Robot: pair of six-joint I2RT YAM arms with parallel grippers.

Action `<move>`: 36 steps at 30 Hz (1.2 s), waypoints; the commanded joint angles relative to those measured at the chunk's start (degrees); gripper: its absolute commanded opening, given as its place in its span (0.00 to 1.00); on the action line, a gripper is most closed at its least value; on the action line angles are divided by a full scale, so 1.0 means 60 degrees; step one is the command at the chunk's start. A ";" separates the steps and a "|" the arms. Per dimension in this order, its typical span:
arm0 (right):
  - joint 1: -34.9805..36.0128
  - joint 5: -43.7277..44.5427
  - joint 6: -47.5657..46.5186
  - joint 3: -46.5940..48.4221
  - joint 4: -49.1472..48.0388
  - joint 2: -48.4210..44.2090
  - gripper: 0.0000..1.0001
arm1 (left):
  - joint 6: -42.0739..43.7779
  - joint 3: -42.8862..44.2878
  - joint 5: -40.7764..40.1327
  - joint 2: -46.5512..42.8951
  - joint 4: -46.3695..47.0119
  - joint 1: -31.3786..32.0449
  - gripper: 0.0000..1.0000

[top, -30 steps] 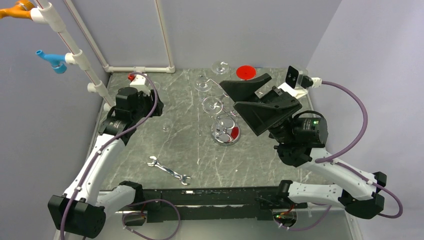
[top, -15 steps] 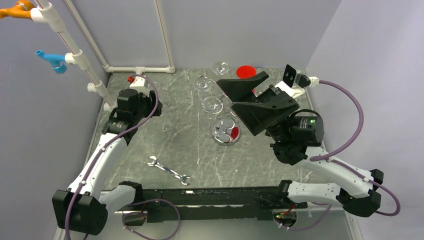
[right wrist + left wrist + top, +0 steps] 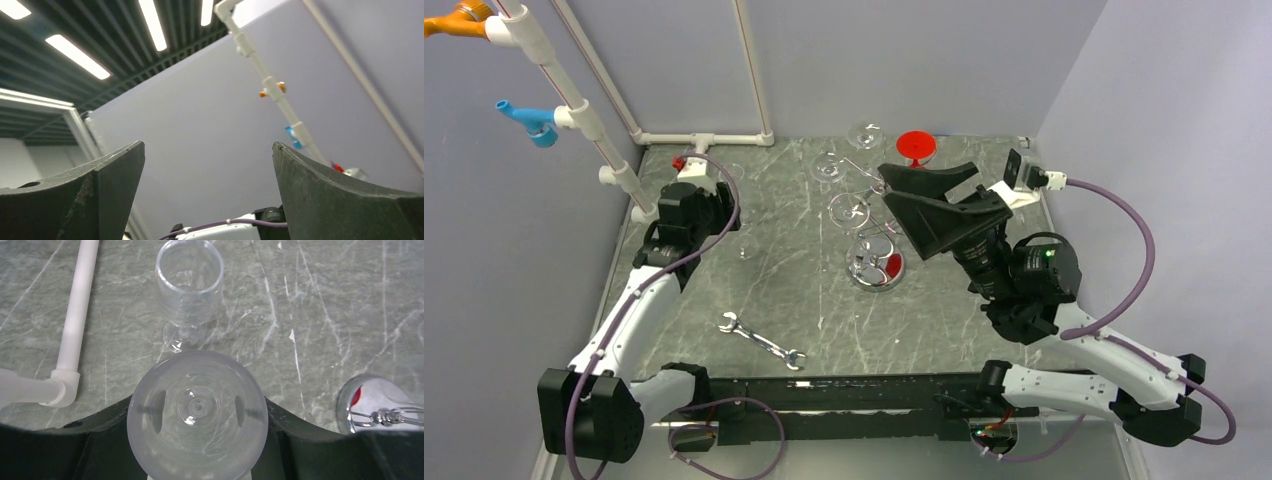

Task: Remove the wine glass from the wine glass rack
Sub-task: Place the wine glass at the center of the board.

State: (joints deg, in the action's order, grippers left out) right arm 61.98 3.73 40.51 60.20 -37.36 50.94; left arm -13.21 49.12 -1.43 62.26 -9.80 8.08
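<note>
Left gripper: clamped on the clear plastic wine glass, seen end-on, its long axis across the fingers, toward the table.
Chrome wire wine glass rack: apart, to the glass's right.
Second clear glass: upright, just beyond.
Right gripper: spread wide, empty.

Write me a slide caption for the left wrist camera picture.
Left hand grips a clear wine glass seen end-on over the marble table, with a second glass standing upright just beyond.
</note>
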 commanded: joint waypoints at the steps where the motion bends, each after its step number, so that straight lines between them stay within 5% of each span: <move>1: 0.0027 0.1288 -0.0623 0.0815 0.2235 -0.0109 1.00 | 0.0072 -0.0400 -0.0439 0.0015 0.1423 -0.0072 0.00; 10: 0.0026 0.1679 -0.0797 0.0474 0.2748 -0.0435 1.00 | 0.0367 -0.0944 -0.0805 0.0152 0.2438 -0.0075 0.00; 29: 0.0031 0.1413 -0.1112 0.0670 0.3527 -0.0503 1.00 | 0.0598 0.0166 -0.0733 0.1781 0.0983 -0.0086 0.02; 32: 0.0031 0.1454 -0.1142 0.0693 0.3678 -0.0569 1.00 | 0.0469 0.0271 -0.0644 0.1891 0.0831 -0.0083 0.11; 36: 0.0020 0.1528 -0.1156 0.0687 0.3768 -0.0659 1.00 | 0.0252 0.0365 -0.0829 0.1877 0.0598 -0.0072 0.39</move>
State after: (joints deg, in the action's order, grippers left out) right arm 61.98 12.95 34.65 62.72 -15.00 48.40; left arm -10.22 48.90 -5.52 73.56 -4.25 7.79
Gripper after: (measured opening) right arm 0.994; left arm 0.611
